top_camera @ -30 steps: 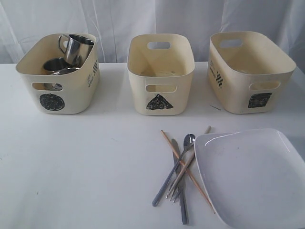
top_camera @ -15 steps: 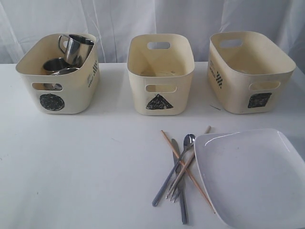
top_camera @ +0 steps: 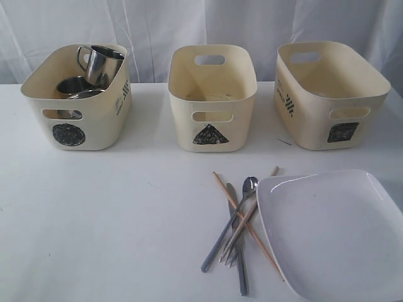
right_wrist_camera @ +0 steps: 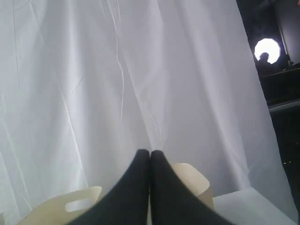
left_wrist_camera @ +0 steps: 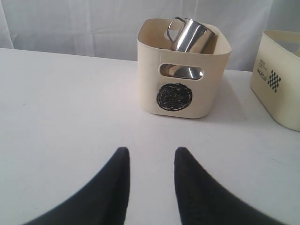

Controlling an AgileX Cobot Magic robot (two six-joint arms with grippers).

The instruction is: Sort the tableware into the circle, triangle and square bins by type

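Circle bin [top_camera: 94,119], far left, holds a mug [top_camera: 101,63] and more steelware. Left to sort: cutlery heap [top_camera: 238,226] and plate [top_camera: 334,233], near right on the counter [top_camera: 126,207]. The spoon [top_camera: 230,223] lies near-to-far, bowl end toward the triangle bin [top_camera: 212,119]. Left pincer [left_wrist_camera: 151,152] released, empty; right pincer [right_wrist_camera: 150,153] clenched, nothing seen in it.

I seem to be working in a staged test set, more lab or studio than home. A white curtain [top_camera: 157,25] hangs in folds close behind the plain white worktop [top_camera: 113,220] and shuts off the background. Past the curtain's edge, my right wrist camera shows a dark space with one round bright lamp [right_wrist_camera: 267,48]. The circle bin [top_camera: 94,123], triangle bin [top_camera: 182,126] and square bin [top_camera: 312,126] are identical tubs in a row, each front scribbled with a black shape.
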